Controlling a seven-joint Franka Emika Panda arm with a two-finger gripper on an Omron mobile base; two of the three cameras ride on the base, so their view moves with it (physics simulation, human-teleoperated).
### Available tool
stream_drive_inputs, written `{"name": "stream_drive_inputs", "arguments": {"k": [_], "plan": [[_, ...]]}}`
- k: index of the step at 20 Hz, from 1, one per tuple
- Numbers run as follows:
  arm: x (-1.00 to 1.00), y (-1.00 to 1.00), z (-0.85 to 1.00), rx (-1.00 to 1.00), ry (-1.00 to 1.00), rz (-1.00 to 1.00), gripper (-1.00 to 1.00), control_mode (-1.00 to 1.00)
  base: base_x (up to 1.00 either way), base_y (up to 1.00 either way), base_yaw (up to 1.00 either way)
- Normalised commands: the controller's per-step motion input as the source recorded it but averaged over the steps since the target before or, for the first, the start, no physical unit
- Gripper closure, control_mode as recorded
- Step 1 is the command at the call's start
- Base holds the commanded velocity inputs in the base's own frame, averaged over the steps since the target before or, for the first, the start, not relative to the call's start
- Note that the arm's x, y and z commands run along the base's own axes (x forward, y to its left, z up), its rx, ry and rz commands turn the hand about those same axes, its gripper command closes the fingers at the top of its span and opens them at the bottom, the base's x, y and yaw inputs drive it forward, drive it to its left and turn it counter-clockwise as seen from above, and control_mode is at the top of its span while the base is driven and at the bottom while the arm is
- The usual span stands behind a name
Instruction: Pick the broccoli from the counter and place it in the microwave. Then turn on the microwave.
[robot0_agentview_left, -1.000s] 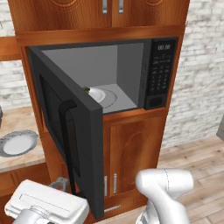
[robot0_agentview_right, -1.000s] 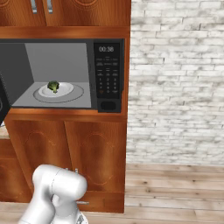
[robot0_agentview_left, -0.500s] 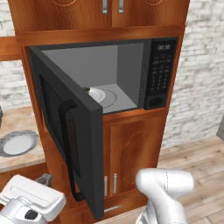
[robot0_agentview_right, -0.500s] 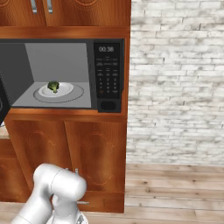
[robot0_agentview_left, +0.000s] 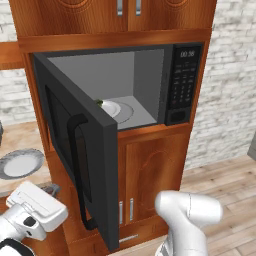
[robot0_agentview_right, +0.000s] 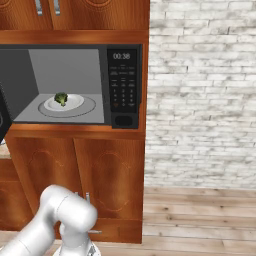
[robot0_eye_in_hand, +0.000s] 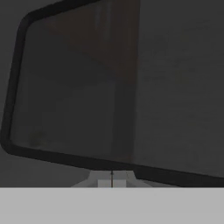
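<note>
The broccoli (robot0_agentview_right: 61, 98) lies on a white plate (robot0_agentview_right: 70, 104) on the glass turntable inside the open microwave (robot0_agentview_right: 122, 85). In the left base view only a sliver of the broccoli (robot0_agentview_left: 99, 102) peeks past the door's edge. The black door (robot0_agentview_left: 75, 150) stands swung out to the left, handle facing outward. My gripper (robot0_agentview_left: 50, 190) is low on the left, outside the door and close to its lower outer face. In the hand view the shut fingertips (robot0_eye_in_hand: 112, 180) point at the dark door window from close up. Nothing is held.
A round grey plate (robot0_agentview_left: 20, 164) sits on the counter (robot0_agentview_left: 22, 136) left of the microwave. Reddish wooden cabinets (robot0_agentview_right: 105, 175) stand below and above it. A white brick wall (robot0_agentview_right: 200, 100) and wooden floor lie to the right.
My hand has shifted left and slightly up beside the door's outer face. The door, the broccoli and the plates stay where they were.
</note>
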Motion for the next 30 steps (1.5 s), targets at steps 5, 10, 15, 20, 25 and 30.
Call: {"name": "stream_drive_inputs", "arguments": {"k": [5, 10, 15, 20, 25, 30], "plan": [[0.11, -0.16, 0.00, -0.01, 0.00, -0.11, 1.00, -1.00, 0.00, 0.00, 0.00], [0.06, -0.34, 0.00, -0.02, 0.00, -0.05, 1.00, -1.00, 0.00, 0.00, 0.00], [0.18, -0.44, 0.00, -0.03, 0.00, -0.01, 1.00, -1.00, 0.00, 0.00, 0.00], [0.24, -0.47, 0.00, -0.03, 0.00, 0.00, 1.00, -1.00, 0.00, 0.00, 0.00], [0.17, -0.53, 0.00, -0.02, 0.00, 0.00, 1.00, -1.00, 0.00, 0.00, 0.00], [0.16, -0.56, 0.00, -0.01, 0.00, 0.00, 1.00, -1.00, 0.00, 0.00, 0.00]]}}
